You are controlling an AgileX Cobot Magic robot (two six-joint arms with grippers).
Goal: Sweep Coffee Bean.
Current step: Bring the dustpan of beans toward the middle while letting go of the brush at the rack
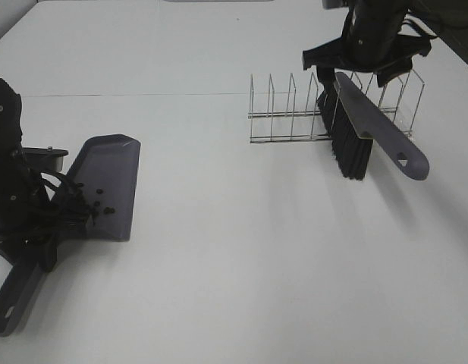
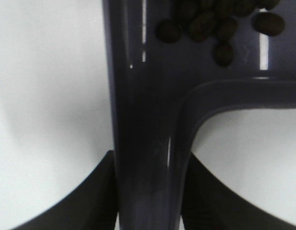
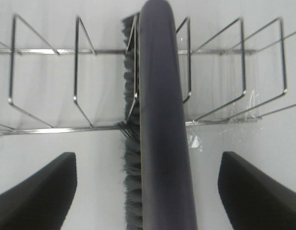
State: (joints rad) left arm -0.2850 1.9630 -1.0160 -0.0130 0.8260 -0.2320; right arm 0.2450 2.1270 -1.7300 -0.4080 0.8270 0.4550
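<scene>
The grey-purple dustpan (image 1: 108, 171) lies on the white table at the left, and several dark coffee beans (image 1: 97, 206) sit near its back wall. My left gripper (image 1: 45, 241) is shut on the dustpan's handle (image 2: 148, 158), with coffee beans (image 2: 219, 28) close by in the pan. At the right, the brush (image 1: 370, 125) leans in a slot of the wire rack (image 1: 283, 114), black bristles (image 1: 349, 152) facing left. My right gripper (image 1: 356, 70) hovers over it. Its fingers (image 3: 40, 191) stand open on either side of the brush handle (image 3: 162, 120), not touching it.
The wire rack (image 3: 47, 91) has several upright dividers on both sides of the brush. A thin seam (image 1: 142, 95) runs across the white table behind the dustpan. The table's far right edge (image 1: 457, 53) is close to the right arm.
</scene>
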